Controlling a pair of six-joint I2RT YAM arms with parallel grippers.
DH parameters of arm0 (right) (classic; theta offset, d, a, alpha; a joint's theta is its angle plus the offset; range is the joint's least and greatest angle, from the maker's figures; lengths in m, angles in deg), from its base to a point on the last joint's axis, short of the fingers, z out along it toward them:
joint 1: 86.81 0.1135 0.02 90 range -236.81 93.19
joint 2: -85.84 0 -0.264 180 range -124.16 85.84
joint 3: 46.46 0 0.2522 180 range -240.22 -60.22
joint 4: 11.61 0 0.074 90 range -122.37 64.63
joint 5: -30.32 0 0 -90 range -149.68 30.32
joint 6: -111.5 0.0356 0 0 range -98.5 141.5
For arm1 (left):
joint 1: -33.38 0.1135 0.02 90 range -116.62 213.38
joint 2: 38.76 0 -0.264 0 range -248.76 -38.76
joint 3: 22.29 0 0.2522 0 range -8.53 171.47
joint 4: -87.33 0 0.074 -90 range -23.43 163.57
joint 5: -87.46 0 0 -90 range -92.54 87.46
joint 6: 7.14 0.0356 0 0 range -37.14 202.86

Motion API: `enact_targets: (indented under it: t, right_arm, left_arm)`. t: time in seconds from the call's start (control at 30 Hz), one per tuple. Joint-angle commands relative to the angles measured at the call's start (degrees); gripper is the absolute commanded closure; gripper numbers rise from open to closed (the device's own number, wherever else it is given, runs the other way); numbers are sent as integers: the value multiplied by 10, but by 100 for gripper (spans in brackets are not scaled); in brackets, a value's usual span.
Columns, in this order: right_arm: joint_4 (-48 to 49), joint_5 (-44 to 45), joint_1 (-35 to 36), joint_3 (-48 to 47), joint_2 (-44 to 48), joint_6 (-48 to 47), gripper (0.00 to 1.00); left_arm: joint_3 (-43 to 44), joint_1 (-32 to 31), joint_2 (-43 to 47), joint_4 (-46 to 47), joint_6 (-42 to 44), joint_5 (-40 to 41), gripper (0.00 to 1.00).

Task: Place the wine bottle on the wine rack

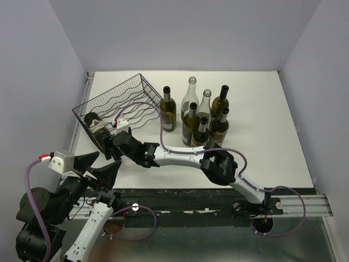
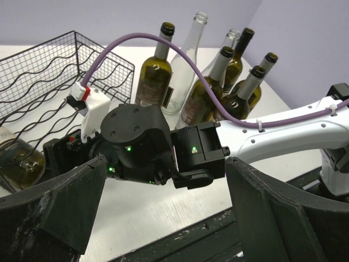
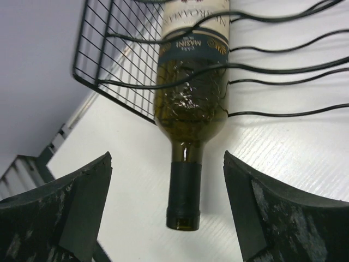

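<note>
The right pincer [image 3: 168, 164] is spread wide and grips nothing. The neck of the wine bottle [image 3: 190, 109] runs back between its two fingers [image 3: 82, 210] with open gap on either side. The bottle lies on its side in the wine rack [image 3: 128, 65], body ahead of the pincer under the wavy wires. Its shoulder and neck stick out past the rack's near edge over the bare white table [image 3: 131, 164]. Ahead and to one side of the fingers stands the rack's grid end wall. The table's edge lies just beyond that wall, so there is little room on that side, while the other side is bare table under the wires.

From above, the right arm [image 1: 180, 157] reaches from its base low across the table. Its elbow is bent near the front edge and its wrist is level, with the pincer [image 1: 110, 144] at the rack's [image 1: 117, 103] near corner, where the bottle [image 1: 98, 124] lies. A cluster of standing bottles [image 1: 190, 124] is well behind that pincer, beside the forearm, and a purple cable [image 1: 144, 105] loops over the rack.

The left pincer [image 1: 98, 165] hangs high up near the table's front-left corner. It is spread wide and empty, and the left arm is folded close to its base.
</note>
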Motion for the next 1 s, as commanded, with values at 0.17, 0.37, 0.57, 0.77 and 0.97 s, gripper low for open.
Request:
enact_targets:
  t: [0.17, 0.37, 0.57, 0.77, 0.97]
  right_arm:
    - [-109, 15, 5, 95, 184, 10, 9]
    - [-256, 52, 4, 132, 330, -4, 9]
    - [-353, 132, 2, 175, 497, -21, 7]
    - [-486, 253, 3, 198, 600, 16, 6]
    - [-472, 280, -1, 297, 701, 30, 3]
  left_arm:
    - [52, -1, -6, -12, -19, -104, 1]
    - [50, -1, 13, 9, -33, -104, 1]
    - [-9, -1, 18, 38, -74, -91, 1]
    - [-99, -2, 5, 67, -110, -93, 1]
    - [-133, -1, -57, 19, -190, -4, 1]
